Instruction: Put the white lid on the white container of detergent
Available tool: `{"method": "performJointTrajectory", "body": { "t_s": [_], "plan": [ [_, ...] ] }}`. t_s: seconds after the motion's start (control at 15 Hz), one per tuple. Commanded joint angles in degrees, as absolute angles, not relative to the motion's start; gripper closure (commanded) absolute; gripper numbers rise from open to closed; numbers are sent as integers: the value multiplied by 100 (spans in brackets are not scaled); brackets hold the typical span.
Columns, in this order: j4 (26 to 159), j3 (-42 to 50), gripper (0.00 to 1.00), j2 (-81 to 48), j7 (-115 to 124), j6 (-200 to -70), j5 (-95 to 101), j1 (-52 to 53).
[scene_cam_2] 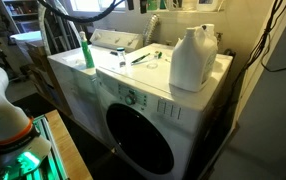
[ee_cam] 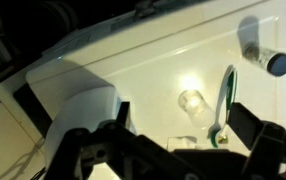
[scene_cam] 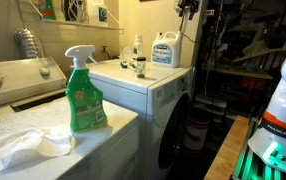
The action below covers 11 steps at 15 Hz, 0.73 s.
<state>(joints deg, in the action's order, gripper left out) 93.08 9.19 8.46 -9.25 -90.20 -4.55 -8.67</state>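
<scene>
White plastic forms the detergent jug (scene_cam: pixel 165 50), which is seen standing upright, blue label outward, near a far corner of the bench (scene_cam: pixel 133 82), the flat top of a front-loading washing machine (scene_cam_2: pixel 138 140). In the wrist view a small clear round cup (ee_cam: pixel 191 100) is shown standing on the bench, apart from the jug and just beside a green-handled tool (ee_cam: pixel 226 100) that is laid on the same surface. A slim white bottle (scene_cam: pixel 137 48) is placed near the jug, further from the corner. The pincer (ee_cam: pixel 173 140) is seen from behind along the lower edge of the wrist view, held above the bench; its dark fingers (ee_cam: pixel 120 115) are spread wide and nothing is gripped between them. A green spray bottle (scene_cam: pixel 83 95) is set upright on the neighbouring machine (scene_cam: pixel 113 125), where a crumpled white cloth (scene_cam: pixel 23 145) is also laid, well apart from the jug. Whether the jug's neck is closed cannot be told.
</scene>
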Motion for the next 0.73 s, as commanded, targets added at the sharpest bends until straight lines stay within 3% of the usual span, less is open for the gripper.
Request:
{"method": "performJointTrajectory", "body": {
  "t_s": [0.0,0.67],
  "plan": [
    [9554,872,0,1102,-1465,-8113,-303,-719],
    [9624,824,0,1085,-1832,-8060,-25,-627]
  ]
}}
